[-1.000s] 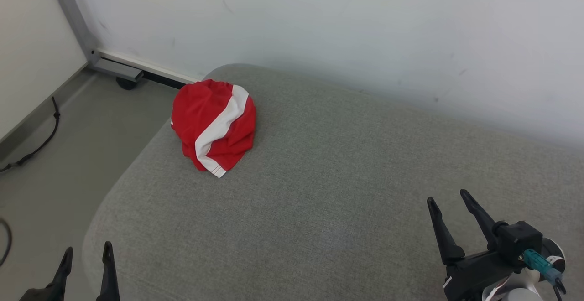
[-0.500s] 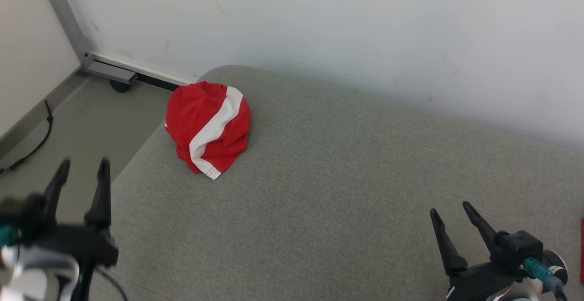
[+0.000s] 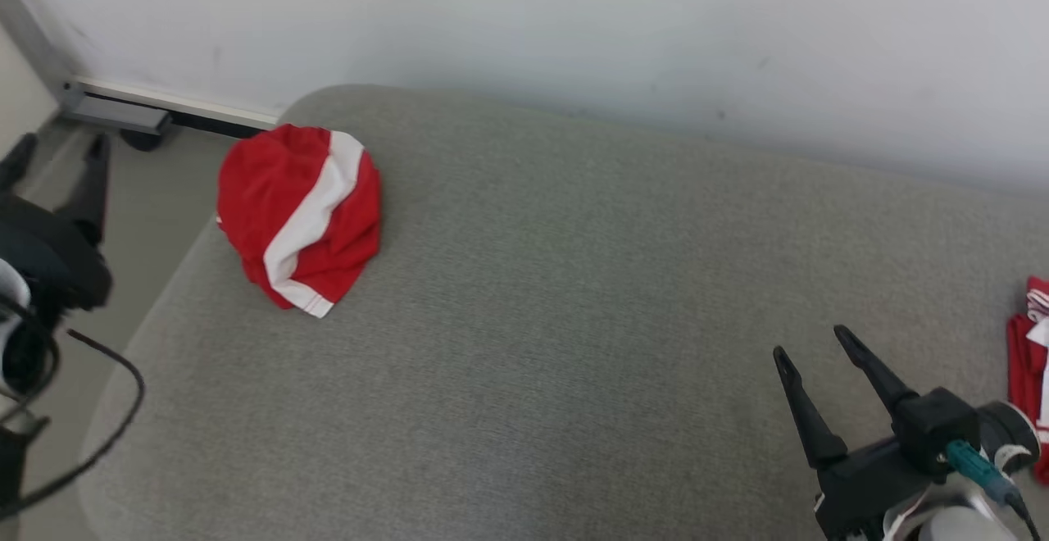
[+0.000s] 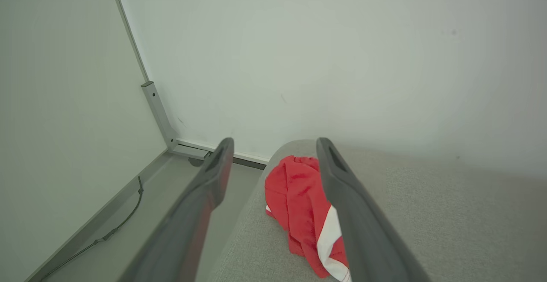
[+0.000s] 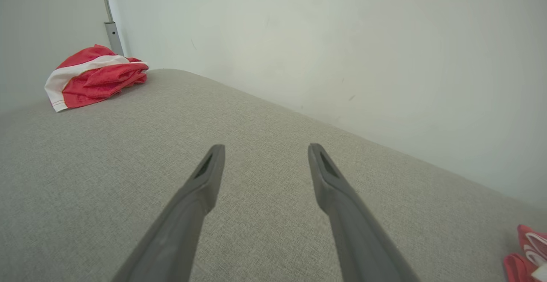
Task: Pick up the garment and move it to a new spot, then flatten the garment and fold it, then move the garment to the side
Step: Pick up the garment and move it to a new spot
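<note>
A crumpled red garment with a white stripe lies bunched near the far left corner of the grey cushioned surface. My left gripper hovers open over the floor, left of the garment and apart from it. Through its wrist view the garment lies ahead, between and beyond the left gripper fingers. My right gripper stands open and empty at the lower right, far from the garment. In the right wrist view the garment sits at the far left beyond the open right gripper.
A second red and white cloth lies at the cushion's right edge, also in the right wrist view as red cloth. A white wall backs the cushion. A grey metal frame foot and a dark cable lie on the floor at left.
The head camera turned right, shifting the picture left and bringing the second cloth in. My left gripper rose from the bottom edge to beside the garment. The right gripper moved only a little.
</note>
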{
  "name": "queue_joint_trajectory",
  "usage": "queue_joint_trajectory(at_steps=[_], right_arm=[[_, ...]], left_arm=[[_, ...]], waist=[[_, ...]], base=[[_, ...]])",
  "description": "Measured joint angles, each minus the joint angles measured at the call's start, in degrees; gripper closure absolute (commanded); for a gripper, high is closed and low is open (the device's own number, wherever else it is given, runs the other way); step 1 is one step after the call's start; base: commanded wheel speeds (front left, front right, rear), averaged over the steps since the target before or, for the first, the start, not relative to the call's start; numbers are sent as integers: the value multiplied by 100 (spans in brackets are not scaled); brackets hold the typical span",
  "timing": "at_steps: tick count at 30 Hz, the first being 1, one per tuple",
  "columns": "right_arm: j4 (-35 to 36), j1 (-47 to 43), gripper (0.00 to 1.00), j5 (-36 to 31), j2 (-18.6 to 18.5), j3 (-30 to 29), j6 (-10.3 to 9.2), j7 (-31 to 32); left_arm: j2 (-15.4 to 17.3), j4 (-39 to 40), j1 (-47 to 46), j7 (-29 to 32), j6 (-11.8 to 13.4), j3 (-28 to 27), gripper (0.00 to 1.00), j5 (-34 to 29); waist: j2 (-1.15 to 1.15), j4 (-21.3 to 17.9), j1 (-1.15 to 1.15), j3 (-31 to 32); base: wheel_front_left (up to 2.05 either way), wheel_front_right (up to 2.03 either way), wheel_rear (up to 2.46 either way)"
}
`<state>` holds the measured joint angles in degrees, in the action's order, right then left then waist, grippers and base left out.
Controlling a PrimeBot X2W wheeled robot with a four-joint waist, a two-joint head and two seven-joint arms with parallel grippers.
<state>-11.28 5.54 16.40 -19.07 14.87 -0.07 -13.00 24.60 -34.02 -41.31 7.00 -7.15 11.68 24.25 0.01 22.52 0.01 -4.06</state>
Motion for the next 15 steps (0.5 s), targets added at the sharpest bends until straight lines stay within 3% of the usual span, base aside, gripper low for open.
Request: queue_joint_trajectory(at_steps=[8,15], right_arm=[[339,236,0,-198,-200,59,-1,218],[568,244,0,-288,-385,26,-7,353]], left_arm=[[309,-780,-638,781,-2,415,0,659],[560,-1010,-914,1303,-2,812,0,1269]], waist=[[0,-514,0,-452],[0,-828,1,-836]], base=[[0,0,0],[0,0,0]])
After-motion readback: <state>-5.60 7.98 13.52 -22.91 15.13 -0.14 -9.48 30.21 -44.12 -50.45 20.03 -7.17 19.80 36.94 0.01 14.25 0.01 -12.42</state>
